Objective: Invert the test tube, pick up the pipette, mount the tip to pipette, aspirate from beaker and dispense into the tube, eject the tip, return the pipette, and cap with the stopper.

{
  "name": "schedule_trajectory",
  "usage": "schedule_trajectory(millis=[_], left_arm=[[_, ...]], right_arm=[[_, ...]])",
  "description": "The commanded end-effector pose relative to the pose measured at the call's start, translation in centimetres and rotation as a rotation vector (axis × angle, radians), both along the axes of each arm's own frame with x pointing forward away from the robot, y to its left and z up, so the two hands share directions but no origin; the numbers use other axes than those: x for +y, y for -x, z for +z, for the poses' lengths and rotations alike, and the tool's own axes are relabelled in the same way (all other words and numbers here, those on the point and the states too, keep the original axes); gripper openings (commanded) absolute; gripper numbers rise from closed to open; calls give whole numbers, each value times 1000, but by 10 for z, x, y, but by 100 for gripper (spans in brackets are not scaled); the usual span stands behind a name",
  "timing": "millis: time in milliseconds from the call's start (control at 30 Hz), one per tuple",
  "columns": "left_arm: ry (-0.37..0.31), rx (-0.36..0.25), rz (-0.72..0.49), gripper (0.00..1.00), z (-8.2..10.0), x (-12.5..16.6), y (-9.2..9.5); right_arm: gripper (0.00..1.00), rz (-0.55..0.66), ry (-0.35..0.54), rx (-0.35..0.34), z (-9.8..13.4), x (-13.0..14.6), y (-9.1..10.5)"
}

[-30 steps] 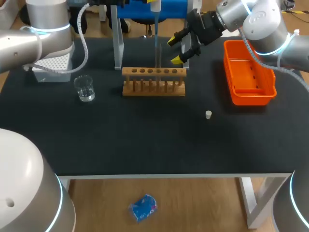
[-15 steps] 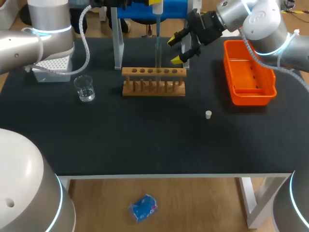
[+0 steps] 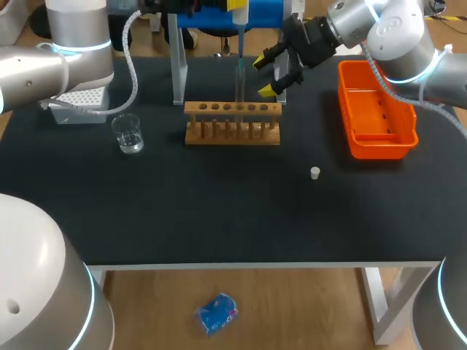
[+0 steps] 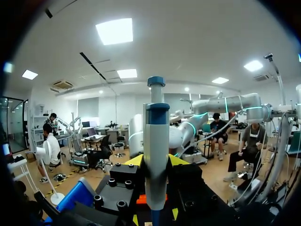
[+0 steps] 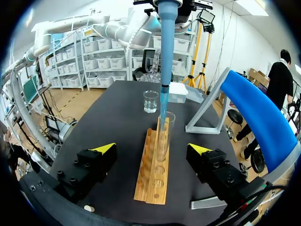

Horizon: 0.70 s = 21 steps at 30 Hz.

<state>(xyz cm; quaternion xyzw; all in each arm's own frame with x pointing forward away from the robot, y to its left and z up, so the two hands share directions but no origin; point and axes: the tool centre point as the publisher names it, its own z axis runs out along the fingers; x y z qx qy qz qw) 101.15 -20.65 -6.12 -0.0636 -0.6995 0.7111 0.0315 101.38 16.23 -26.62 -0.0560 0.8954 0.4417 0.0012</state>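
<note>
The left hand [image 4: 156, 162] clamps the pipette [image 4: 156, 127], tip down in the test tube [image 5: 166, 129] in its rack [image 5: 151, 174] — dispensing looks underway; the right hand [image 5: 153, 148] hangs wide open, empty; tip ejection, pipette return and the stopper [image 3: 314, 173] lying on the counter [image 3: 219, 211] remain.

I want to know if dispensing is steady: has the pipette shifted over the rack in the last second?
Yes. The pipette has drifted slightly towards the head view's right against the wooden rack, and remains above its holes.

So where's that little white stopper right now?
In the head view, the stopper lies alone on the black table, right of the middle, in front and to the right of the wooden rack, off the orange bin's near left corner.
</note>
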Motion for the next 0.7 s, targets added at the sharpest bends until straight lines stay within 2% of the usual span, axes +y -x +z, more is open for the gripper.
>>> schedule_trajectory(millis=[33, 700], left_arm=[[6, 3, -8, 0, -4, 0, -3], [0, 22, -13, 0, -16, 1, -14]], right_arm=[[100, 1, 3, 1, 1, 0, 0], [100, 1, 3, 1, 1, 0, 0]])
